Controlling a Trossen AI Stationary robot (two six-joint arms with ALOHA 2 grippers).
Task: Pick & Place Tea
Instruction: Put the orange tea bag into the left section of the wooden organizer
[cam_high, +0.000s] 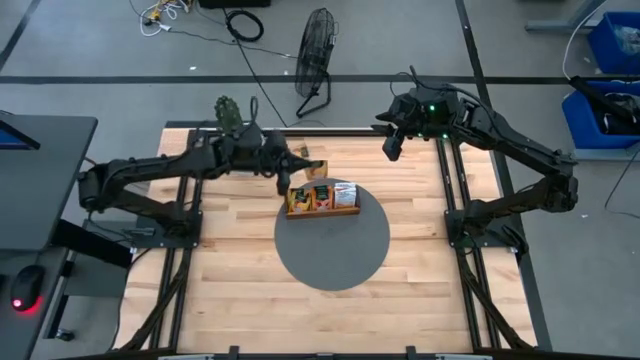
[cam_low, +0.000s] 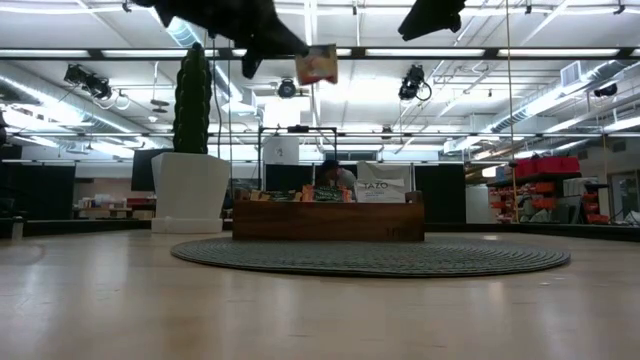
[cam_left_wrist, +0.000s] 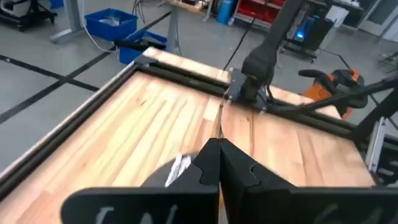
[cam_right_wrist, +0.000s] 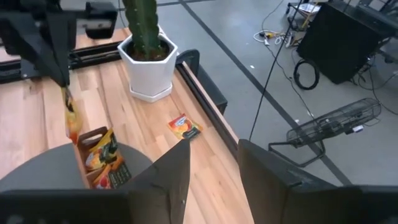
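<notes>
— While we look down on the tabletop (cam_high: 240, 290), what do we make of the left gripper (cam_high: 283, 184)?
— We see it hanging above the near end of the wooden tray (cam_high: 322, 209), its jaws pressed together on an orange-red sachet (cam_low: 317, 64). From table height we find that sachet dangling high in the air, well clear of the tray (cam_low: 328, 219) below it.
— And where do we find the other tea?
— We see several sachets (cam_high: 322, 195) standing in the tray's slots, which sits on the far edge of the round grey mat (cam_high: 332, 250). We also spot one loose orange sachet (cam_right_wrist: 184, 127) lying flat on the wood, between the tray and the white pot of the cactus (cam_right_wrist: 145, 37), near the table's edge rail.
— What do we say of the right gripper (cam_high: 391, 146)?
— We see it held up over the far right part of the tabletop, well apart from the tray, its jaws standing partly apart with nothing between them.
— Do we see anything else?
— We notice a black fan (cam_high: 316, 45) on the floor beyond the table.
</notes>
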